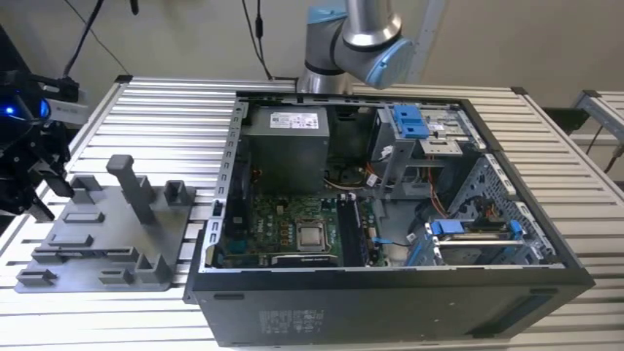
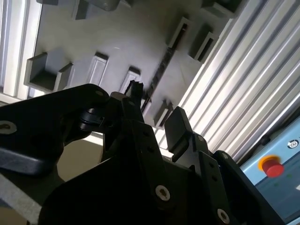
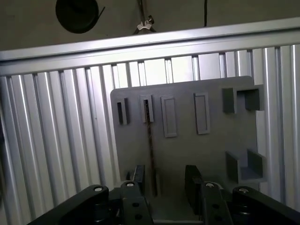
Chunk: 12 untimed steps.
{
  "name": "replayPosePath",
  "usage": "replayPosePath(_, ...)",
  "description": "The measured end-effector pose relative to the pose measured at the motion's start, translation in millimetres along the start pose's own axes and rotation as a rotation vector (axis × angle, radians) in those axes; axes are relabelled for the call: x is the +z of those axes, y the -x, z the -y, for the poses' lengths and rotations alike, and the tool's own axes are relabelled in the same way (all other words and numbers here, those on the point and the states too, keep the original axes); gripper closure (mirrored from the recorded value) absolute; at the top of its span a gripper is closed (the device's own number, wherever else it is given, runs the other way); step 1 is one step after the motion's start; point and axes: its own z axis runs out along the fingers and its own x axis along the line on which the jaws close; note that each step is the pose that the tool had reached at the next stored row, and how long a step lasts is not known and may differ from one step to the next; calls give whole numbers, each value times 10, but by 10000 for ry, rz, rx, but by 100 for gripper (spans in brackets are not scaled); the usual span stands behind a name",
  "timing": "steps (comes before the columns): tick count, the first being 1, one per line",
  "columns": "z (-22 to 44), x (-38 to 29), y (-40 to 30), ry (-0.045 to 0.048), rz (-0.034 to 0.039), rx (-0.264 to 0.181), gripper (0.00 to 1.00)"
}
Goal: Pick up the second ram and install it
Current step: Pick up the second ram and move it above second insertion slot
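Second ram (image 3: 149, 145): thin dark stick, standing on edge in a slot of the grey fixture plate (image 3: 197, 154). It runs from a holder near one plate edge toward the opposite edge.
Gripper (image 3: 165, 178): released, fingers apart, grasping nothing. I see it poised above the ram's near end.
Open computer case (image 1: 390, 307): beside the plate on the slatted table (image 1: 166, 110).

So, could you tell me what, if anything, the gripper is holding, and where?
Nothing: the gripper is open above the thin dark memory stick in its grey holder.
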Motion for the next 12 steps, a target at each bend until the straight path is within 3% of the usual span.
replayPosePath(8,-4,140,-3,0,1,-11,52)
replayPosePath(12,-3,214,-42,0,2,-26,52)
